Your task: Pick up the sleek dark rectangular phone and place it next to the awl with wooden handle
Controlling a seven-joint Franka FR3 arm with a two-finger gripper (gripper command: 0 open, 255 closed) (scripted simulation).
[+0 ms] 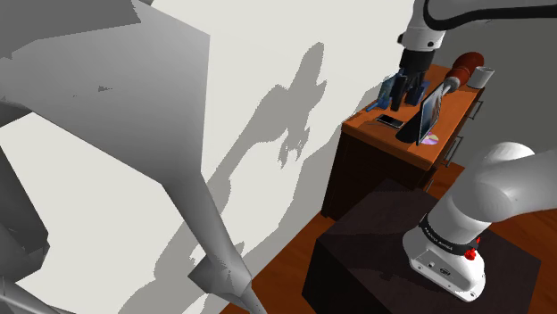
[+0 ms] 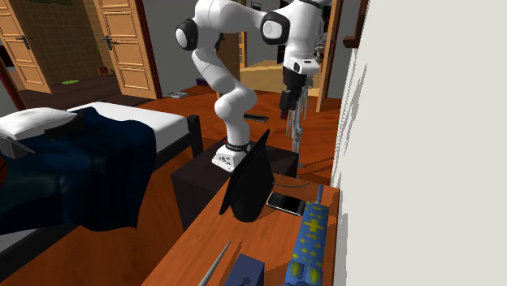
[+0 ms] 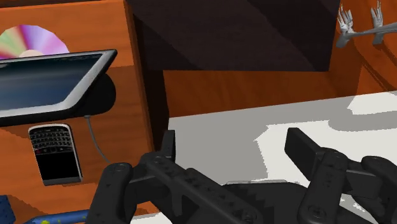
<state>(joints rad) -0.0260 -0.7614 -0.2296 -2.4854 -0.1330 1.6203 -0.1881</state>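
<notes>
Hanging open and empty, your pincer is sitting off to one side of the phone, which is lying just beside the tablet, long axis square to the fingers' closing line.

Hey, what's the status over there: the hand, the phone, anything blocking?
Gripper open, empty, clear of the phone. Phone flat on desk, untouched. Propped tablet close beside it.

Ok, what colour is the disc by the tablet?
Iridescent rainbow; the disc is partly covered by the tablet, clearest in the wrist view.
</notes>
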